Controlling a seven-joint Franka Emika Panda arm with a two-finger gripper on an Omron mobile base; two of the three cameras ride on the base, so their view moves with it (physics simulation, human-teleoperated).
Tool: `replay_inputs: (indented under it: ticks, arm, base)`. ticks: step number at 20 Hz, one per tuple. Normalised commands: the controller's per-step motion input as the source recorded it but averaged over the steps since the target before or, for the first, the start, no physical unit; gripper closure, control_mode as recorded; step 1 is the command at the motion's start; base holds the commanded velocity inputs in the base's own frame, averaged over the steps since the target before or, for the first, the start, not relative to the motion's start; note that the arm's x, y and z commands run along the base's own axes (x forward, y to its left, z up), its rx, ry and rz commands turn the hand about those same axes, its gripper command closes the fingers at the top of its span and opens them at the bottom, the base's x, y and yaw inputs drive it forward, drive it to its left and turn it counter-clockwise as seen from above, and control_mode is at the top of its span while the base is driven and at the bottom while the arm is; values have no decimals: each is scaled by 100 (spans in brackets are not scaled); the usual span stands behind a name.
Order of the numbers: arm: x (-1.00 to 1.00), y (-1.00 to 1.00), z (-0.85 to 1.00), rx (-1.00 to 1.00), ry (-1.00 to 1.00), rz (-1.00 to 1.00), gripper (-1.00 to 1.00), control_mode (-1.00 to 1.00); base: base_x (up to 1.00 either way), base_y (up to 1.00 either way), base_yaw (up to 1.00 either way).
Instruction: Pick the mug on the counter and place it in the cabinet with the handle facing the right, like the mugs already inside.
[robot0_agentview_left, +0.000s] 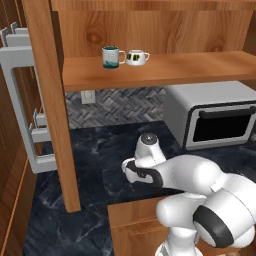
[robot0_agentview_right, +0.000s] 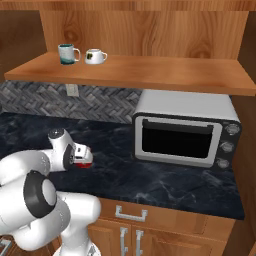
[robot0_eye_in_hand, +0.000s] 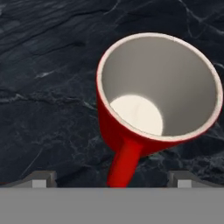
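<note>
Below, one red mug (robot0_eye_in_hand: 131, 131) sits between the spread, empty gripper (robot0_eye_in_hand: 112, 178); two mugs (robot0_agentview_left: 124, 57) occupy the cabinet (robot0_agentview_left: 165, 67).

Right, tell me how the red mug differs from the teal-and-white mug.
The red mug is plain red with a pale inside; the teal-and-white mug is two-toned. The red mug stands on the counter beneath the tool; the teal-and-white mug stands on the cabinet shelf. Both are upright and handled.
</note>
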Motion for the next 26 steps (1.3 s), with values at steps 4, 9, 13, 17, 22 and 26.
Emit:
replay_inputs:
  ticks: [4, 9, 13, 17, 22, 26]
  arm:
    - [17, 0, -19, 0, 0, 0, -100, -100]
    - [20, 0, -13, 0, 0, -1, -100, -100]
    - [20, 0, -10, 0, 0, -2, 100, -100]
    - [0, 0, -2, 0, 0, 0, 100, -100]
    - [-3, 0, 0, 0, -4, 0, 100, -100]
    - [-21, 1, 3, 0, -10, 0, 100, -100]
  base:
    - [0, 0, 0]
    - [0, 0, 0]
    - [0, 0, 0]
    - [0, 0, 0]
    - [0, 0, 0]
    - [0, 0, 0]
